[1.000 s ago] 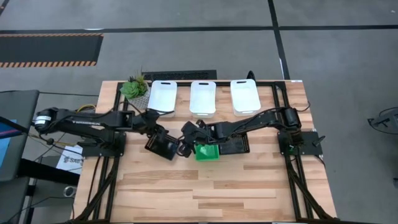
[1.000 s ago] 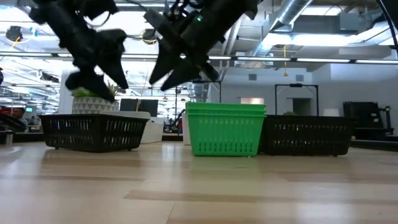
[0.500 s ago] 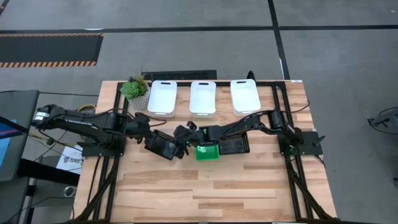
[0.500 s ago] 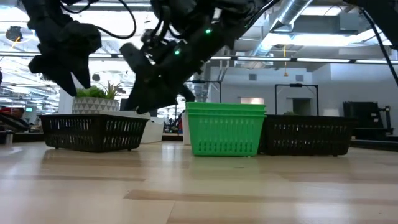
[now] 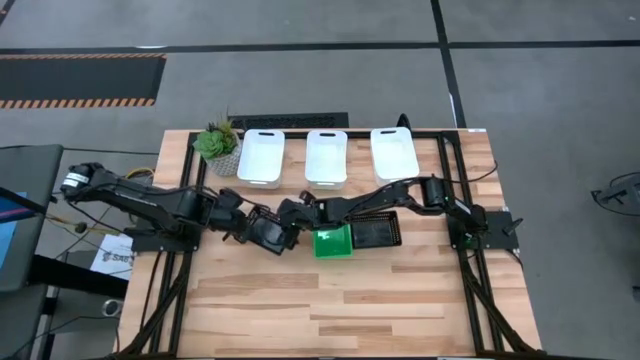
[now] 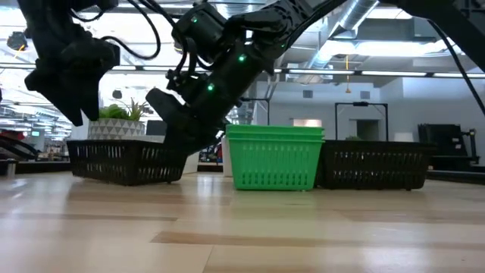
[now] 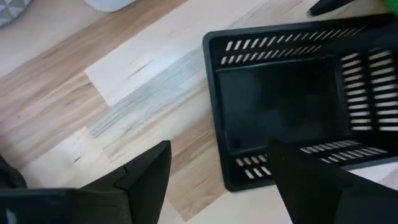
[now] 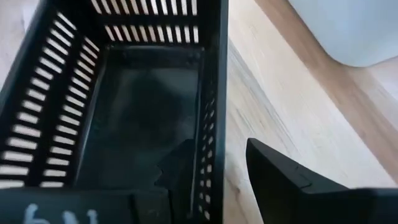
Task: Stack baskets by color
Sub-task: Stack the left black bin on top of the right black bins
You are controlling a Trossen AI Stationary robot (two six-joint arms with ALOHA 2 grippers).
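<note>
On bare wood, straddling black basket wall with parted right gripper: seat deep, square, then clamp.

High view straight down over the whole table, low view level at table height facing the room, both wrist views close above one black basket, shared by all four
</note>
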